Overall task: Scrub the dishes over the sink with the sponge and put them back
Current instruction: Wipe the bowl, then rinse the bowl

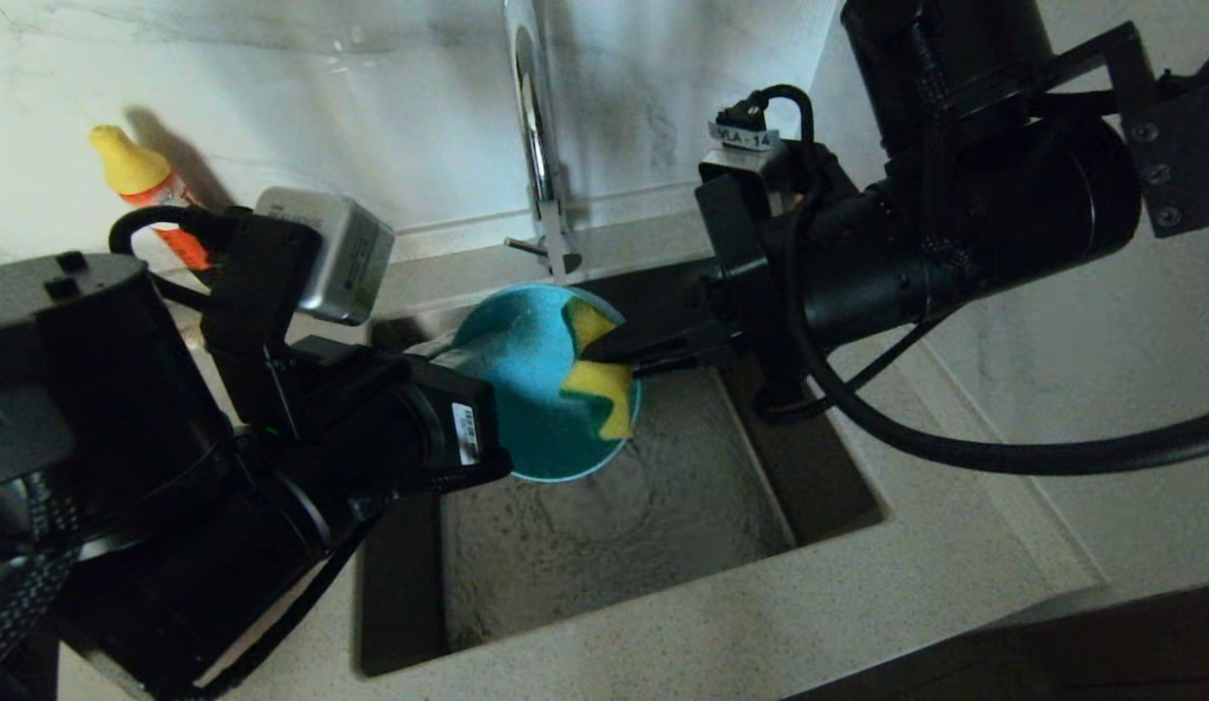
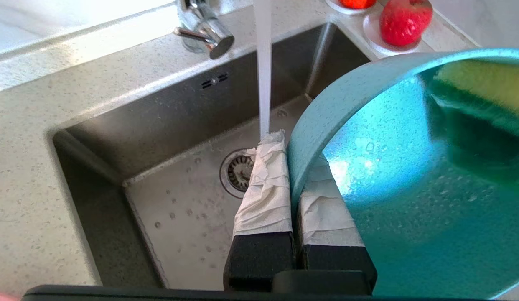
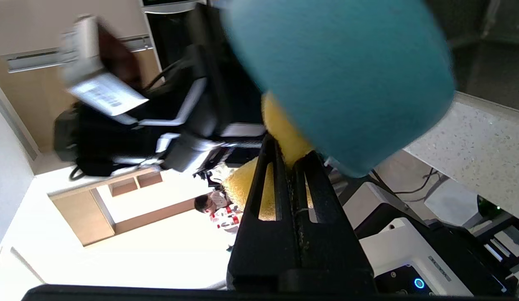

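Over the sink [image 1: 663,526], from the head camera, the left gripper [image 1: 447,352] held the teal bowl [image 1: 527,389] with its hollow turned up toward the camera. The right gripper [image 1: 624,350] reached in from the far side, its fingers clamped on the yellow sponge [image 1: 604,385], which lay pressed inside the bowl near the rim closest to that arm. The tap [image 1: 541,146] rose just behind them.

At the left wrist, the taped fingers [image 2: 263,196] were pinched together on the bowl's wall [image 2: 326,113], one outside and one inside. The sponge [image 2: 485,83] showed as a blurred yellow and green patch at the far side of the hollow, away from these fingers. Water from the tap fell just beside the bowl toward the drain [image 2: 238,171]. A white saucer with red fruit [image 2: 403,21] sat on the counter past the sink's corner.

At the right wrist, the black fingers [image 3: 263,188] were shut on the sponge [image 3: 284,138], with the bowl's outside [image 3: 347,75] close above them. Judging by this, the next stroke depended on the sponge lying ahead of the right fingers, against the bowl's inner face, while the left arm kept the bowl steady.
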